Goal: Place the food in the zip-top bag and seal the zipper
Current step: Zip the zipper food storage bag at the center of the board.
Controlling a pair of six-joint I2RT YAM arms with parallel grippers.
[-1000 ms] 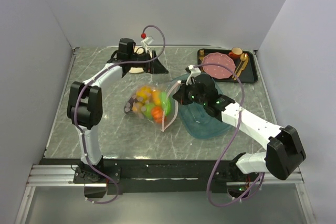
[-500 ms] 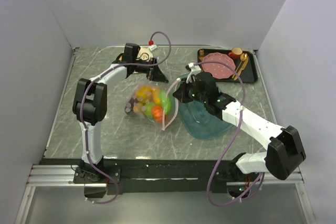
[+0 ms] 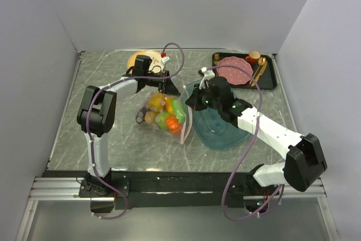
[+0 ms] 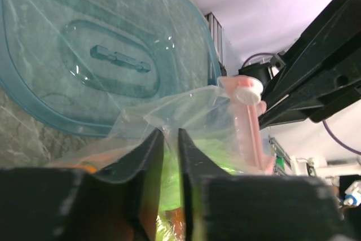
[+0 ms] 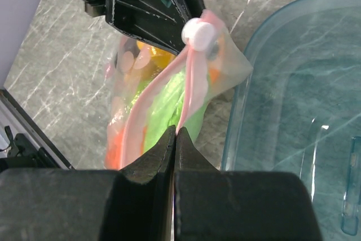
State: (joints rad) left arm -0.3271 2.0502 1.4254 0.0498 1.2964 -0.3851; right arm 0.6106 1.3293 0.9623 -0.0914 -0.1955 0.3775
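At mid-table, just left of the teal tray (image 3: 225, 135), lies the bag (image 3: 145, 111) with the food (image 3: 168, 118) inside it, so loading looks done and sealing is the step in hand. The right gripper (image 5: 175, 134) is clamped tight on the pink zipper (image 5: 190, 80), partway along the strip. The left gripper (image 4: 170, 136) has its fingers narrow, pinching clear film at the bag's far corner, near the white slider (image 5: 198, 33). The pink lips part below the slider, so the mouth seems unsealed. Next, I judge, one arm must anchor the bag while the other draws the slider toward the near end without spilling the food.
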